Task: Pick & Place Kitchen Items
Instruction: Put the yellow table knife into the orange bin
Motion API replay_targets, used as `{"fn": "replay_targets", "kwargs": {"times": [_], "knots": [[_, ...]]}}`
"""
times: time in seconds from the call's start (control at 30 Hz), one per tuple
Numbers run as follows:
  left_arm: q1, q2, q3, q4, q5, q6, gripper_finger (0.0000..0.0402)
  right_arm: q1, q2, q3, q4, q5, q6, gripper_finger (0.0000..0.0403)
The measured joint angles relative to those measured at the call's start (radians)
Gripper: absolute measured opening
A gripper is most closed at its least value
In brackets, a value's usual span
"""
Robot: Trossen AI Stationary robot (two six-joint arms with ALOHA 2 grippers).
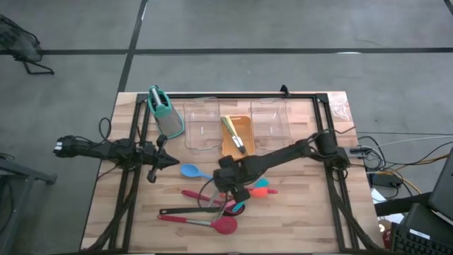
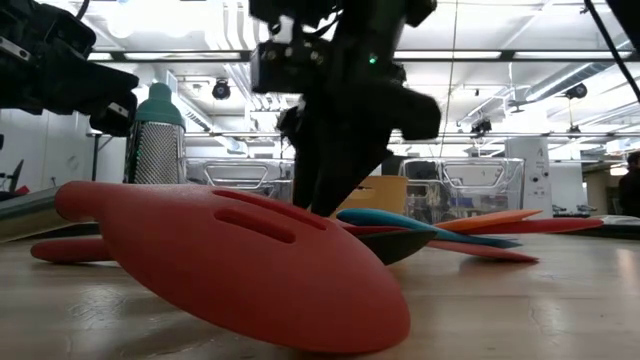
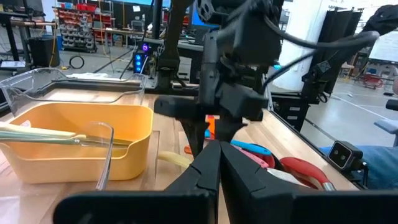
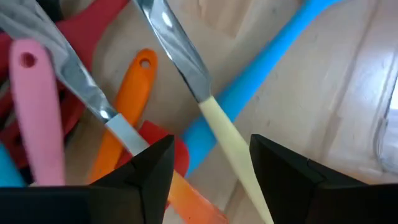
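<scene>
- The right gripper [image 1: 228, 185] hangs low over the heap of utensils at the middle of the wooden surface [image 1: 304, 212], its fingers [image 4: 146, 171] spread apart with nothing between them; the stance reads as lining up for a pick.
- In the right wrist view a cream-handled utensil [image 4: 233, 146] with a shiny metal end runs through the gap between those fingers, so it looks like the intended target. A second metal blade [image 4: 74, 81], a blue handle [image 4: 273, 56], an orange handle [image 4: 127, 109] and a pink handle [image 4: 34, 112] lie crossed around it, which crowds the grasp.
- The blue spoon [image 1: 190, 171] lies just beside the heap; long red spoons [image 1: 212, 224] lie nearer the front edge.
- The orange tray [image 1: 237, 134] already holds a pale utensil [image 1: 232, 133], so it seems to be where items go; the clear trays [image 1: 202, 126] flank it.
- The left gripper [image 1: 168, 160] waits at the left side, fingers together and empty.
- The teal-and-grey holder [image 1: 165, 113] stands at the back left.
</scene>
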Motion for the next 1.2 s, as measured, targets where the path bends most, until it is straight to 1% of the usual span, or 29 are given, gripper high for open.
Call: {"fn": "replay_targets", "kwargs": {"times": [0.07,0.23,0.63,0.83,0.93,1.2], "knots": [[0.000,0.002,0.000,0.000,0.000,0.000,0.0012,0.000,0.027,0.028,-0.037,0.007,-0.017,0.0213],[0.000,0.003,0.000,-0.006,0.000,0.000,0.0012,-0.006,0.063,0.073,-0.064,0.010,-0.040,0.0216],[0.000,0.006,0.000,-0.015,0.000,0.000,0.0012,-0.031,0.071,0.074,-0.065,-0.007,-0.050,0.0180],[0.000,0.006,0.000,-0.016,0.000,0.000,0.0012,-0.031,0.071,0.074,-0.067,-0.035,-0.049,0.0146],[0.000,0.006,0.000,-0.016,0.000,0.000,0.0012,-0.031,0.071,0.074,-0.068,-0.058,-0.049,0.0124],[0.000,0.006,0.000,-0.016,0.000,0.000,0.0012,-0.031,0.071,0.073,-0.068,-0.064,-0.045,0.0057]]}}
